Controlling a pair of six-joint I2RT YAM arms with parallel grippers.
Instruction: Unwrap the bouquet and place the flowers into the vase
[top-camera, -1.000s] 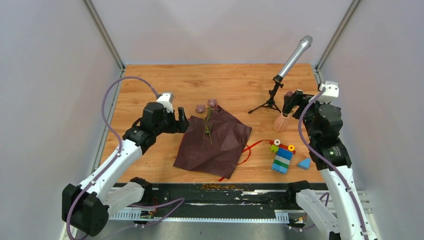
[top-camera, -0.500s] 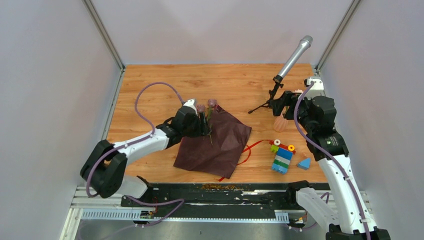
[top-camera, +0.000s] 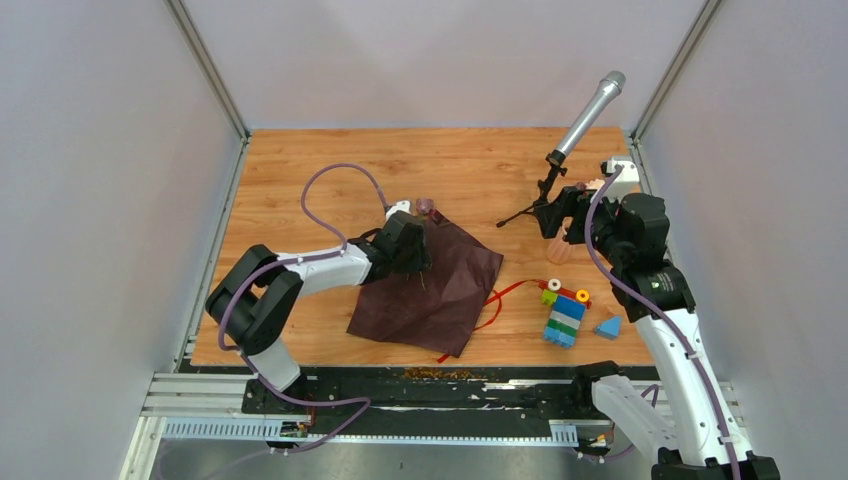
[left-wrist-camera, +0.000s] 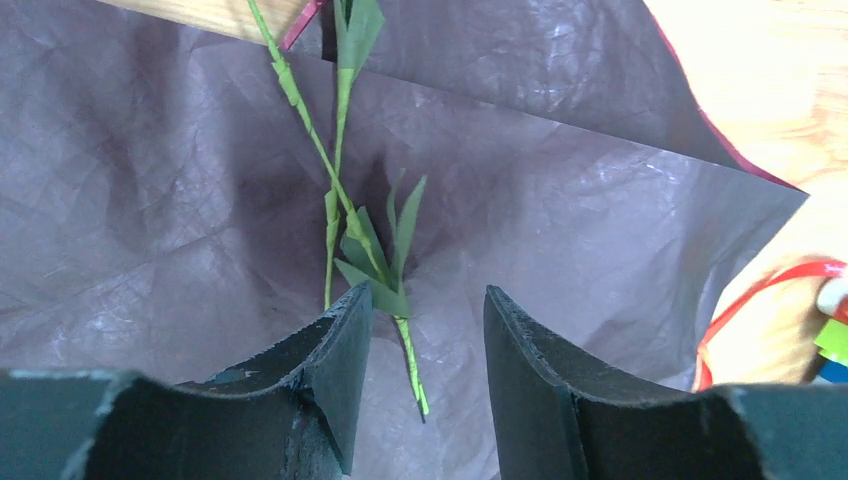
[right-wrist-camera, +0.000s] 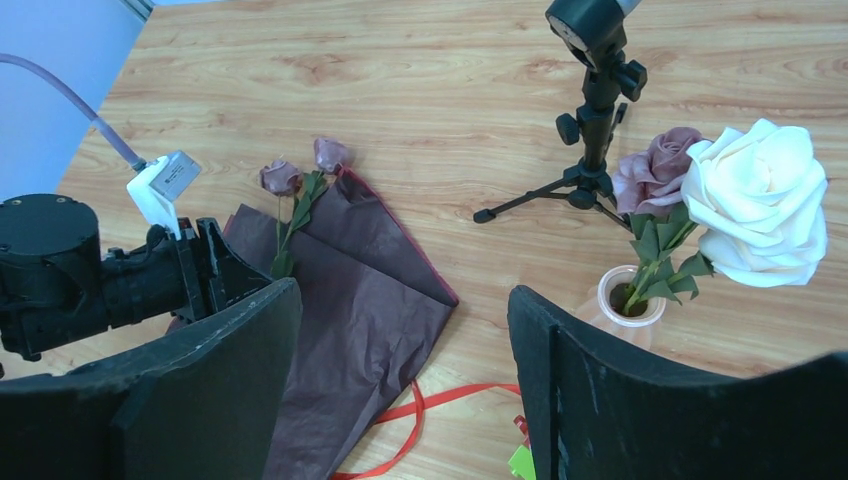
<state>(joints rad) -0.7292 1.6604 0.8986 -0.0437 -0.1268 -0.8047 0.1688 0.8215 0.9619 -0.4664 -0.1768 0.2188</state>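
Observation:
The bouquet's maroon wrapping paper lies spread open on the table. Two mauve flowers rest on its far-left edge, their thin green stems running down the paper. My left gripper is low over the paper, and its jaws stand apart on either side of a stem end without pinching it. The peach vase holds a cream rose and a mauve rose. My right gripper hovers open and empty beside the vase.
A loose red ribbon trails from the paper's right edge. A colourful brick stack and a blue wedge sit front right. A microphone on its tripod stands just behind the vase. Grey walls close in on both sides.
My left arm has reached right onto the paper and lowered over the stems, and its jaws have narrowed round them. The right gripper has drawn slightly left by the vase.

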